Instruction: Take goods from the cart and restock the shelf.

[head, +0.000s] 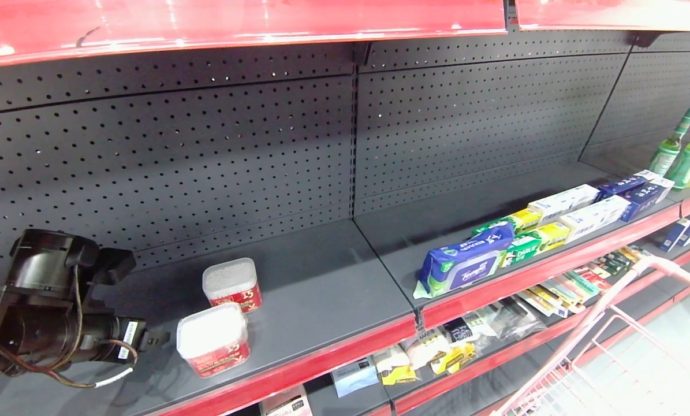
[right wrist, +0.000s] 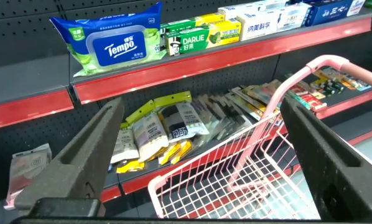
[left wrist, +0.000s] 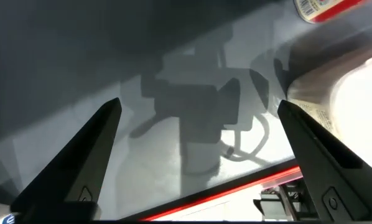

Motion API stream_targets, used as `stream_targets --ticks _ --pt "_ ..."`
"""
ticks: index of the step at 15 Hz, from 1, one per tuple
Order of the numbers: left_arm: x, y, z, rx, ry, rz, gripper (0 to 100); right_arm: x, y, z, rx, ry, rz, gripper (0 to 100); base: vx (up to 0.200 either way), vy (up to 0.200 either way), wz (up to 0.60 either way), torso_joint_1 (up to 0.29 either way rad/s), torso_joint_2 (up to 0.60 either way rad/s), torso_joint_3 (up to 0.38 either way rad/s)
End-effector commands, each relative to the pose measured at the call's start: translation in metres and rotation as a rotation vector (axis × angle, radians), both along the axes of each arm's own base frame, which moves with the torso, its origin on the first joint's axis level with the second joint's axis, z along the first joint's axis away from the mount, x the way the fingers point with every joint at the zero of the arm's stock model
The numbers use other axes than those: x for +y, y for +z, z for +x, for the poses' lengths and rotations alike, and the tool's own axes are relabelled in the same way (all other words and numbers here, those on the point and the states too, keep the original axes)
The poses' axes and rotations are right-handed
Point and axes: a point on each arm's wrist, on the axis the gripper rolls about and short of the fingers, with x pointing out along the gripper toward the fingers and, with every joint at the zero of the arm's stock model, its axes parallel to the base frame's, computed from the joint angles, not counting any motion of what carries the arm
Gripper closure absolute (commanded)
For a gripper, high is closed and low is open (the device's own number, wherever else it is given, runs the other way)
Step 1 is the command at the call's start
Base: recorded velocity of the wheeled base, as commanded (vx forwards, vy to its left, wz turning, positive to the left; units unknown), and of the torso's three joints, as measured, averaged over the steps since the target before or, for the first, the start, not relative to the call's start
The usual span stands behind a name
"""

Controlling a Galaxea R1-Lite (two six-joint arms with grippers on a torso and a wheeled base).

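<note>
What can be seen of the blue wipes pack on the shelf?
The wipes pack is a soft plastic pouch, blue with green ends and a paler label flap on its face. It looks sealed. It sits at the front edge of the shelf, label turned toward the aisle, one end seemingly against the green boxes beside it.

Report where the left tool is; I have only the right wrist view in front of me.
Observer: The left tool is open and empty, low over the dark grey shelf board, on the robot's left.
Operator: Name what stands next to it.
Observer: A red plastic tub with a white lid, right beside the tool; whether they touch, I cannot tell.
Operator: List anything behind that tub.
Observer: A second red tub with a frosted lid, upright, nearer the perforated back panel.
</note>
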Motion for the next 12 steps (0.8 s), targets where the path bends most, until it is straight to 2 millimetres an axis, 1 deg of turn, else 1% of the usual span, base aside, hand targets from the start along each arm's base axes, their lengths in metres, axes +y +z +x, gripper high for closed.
stream_targets --ticks 1,12 --pt "-0.003 -0.001 0.001 0.002 -0.013 0.002 0 0.0 0.0 0.0 0.001 0.0 -0.001 0 0.0 0.0 0.0 0.0 0.0 0.0" --pt "-0.011 -0.006 0.014 -0.015 -0.047 0.005 0 0.0 0.0 0.0 0.001 0.0 -0.001 0 0.0 0.0 0.0 0.0 0.0 0.0"
